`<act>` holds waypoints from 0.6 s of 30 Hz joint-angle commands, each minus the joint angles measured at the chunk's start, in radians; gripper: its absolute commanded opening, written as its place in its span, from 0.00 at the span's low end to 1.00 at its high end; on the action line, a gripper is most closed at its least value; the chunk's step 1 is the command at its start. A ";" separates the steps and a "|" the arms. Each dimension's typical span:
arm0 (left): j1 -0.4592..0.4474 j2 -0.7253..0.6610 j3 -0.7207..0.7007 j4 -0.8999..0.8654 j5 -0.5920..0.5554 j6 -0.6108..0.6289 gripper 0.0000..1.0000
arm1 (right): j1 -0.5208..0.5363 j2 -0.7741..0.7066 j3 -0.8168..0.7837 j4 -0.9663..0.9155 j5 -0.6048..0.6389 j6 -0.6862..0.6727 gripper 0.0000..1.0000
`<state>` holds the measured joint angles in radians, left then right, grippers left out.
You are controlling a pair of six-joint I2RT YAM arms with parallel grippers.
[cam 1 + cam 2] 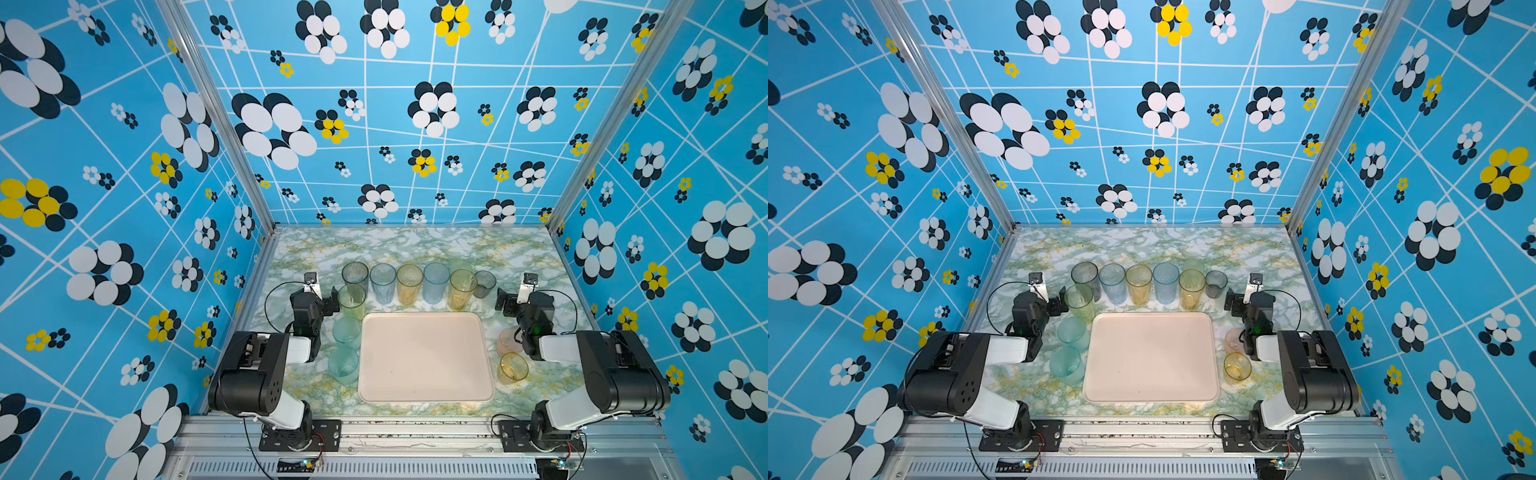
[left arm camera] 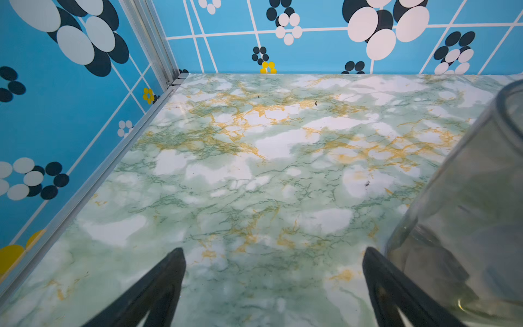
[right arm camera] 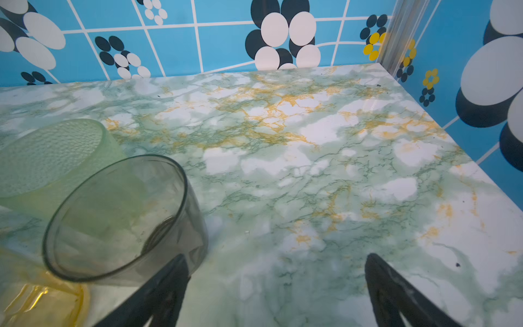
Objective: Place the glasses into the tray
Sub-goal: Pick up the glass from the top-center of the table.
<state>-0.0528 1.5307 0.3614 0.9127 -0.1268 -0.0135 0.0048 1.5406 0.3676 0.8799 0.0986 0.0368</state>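
The pale cream-pink tray (image 1: 424, 357) (image 1: 1150, 357) lies empty at the front centre of the table. Several tall tinted glasses stand in a row behind it, from grey-green (image 1: 355, 276) to a short smoky grey glass (image 1: 484, 284). A yellow-green glass (image 1: 351, 301) and two teal glasses (image 1: 346, 332) stand left of the tray. Pink (image 1: 508, 340) and amber (image 1: 513, 368) glasses stand right of it. My left gripper (image 1: 316, 297) (image 2: 273, 252) is open and empty, the yellow-green glass (image 2: 467, 212) just outside one finger. My right gripper (image 1: 521, 301) (image 3: 276, 256) is open and empty beside the smoky grey glass (image 3: 121, 220).
Blue flowered walls close in the green marbled table (image 1: 415, 245) on three sides. A pale green glass (image 3: 56, 158) stands behind and to the left of the grey one. Both arm bases sit on the metal rail (image 1: 415, 432) at the front edge.
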 commanded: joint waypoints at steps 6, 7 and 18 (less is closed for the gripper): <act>0.006 0.013 0.019 0.001 0.012 0.004 0.99 | -0.006 0.009 0.019 0.025 0.010 -0.005 0.99; 0.007 0.013 0.019 0.000 0.011 0.004 0.99 | -0.005 0.009 0.019 0.026 0.009 -0.005 1.00; 0.012 0.012 0.025 -0.015 0.108 0.027 1.00 | -0.006 0.008 0.020 0.026 0.010 -0.005 0.98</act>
<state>-0.0502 1.5307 0.3622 0.9104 -0.0738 -0.0055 0.0048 1.5406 0.3676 0.8803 0.0986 0.0368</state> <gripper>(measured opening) 0.994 0.977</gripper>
